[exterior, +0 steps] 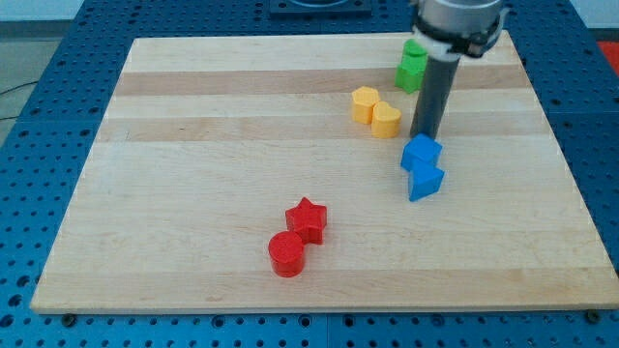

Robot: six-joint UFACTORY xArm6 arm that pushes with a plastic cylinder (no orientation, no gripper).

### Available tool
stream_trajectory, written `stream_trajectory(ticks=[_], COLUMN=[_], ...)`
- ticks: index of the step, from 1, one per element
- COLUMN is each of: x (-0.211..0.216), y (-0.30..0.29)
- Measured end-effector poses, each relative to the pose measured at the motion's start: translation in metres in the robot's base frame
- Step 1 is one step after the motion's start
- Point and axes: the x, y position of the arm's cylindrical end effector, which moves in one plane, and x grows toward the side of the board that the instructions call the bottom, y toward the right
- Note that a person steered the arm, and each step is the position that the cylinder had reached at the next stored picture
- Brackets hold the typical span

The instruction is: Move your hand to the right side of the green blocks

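- You've got my tip [424,134] down on the wooden board [193,145], touching the far edge of the blue block pair [422,165].
- Green blocks [413,66] sit far right; the rod is just right and nearer.
- Tool is a bare rod w/ no jaws, grasping nothing.
- Yellow blocks [376,111] lie left of the tip; red star [308,218] and red cylinder [286,254] are near-centre.

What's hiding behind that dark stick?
Behind the rod, two green blocks peek out at its left; their right edges are covered. My tip sits just above the blue blocks, right of the yellow blocks.
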Motion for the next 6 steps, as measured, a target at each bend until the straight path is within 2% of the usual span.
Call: stream_trajectory(ticks=[1,2,3,4,6], x=[0.03,0.04,0.006,-0.073,-0.153], y=[-0.004,-0.002,0.089,0.102,0.139])
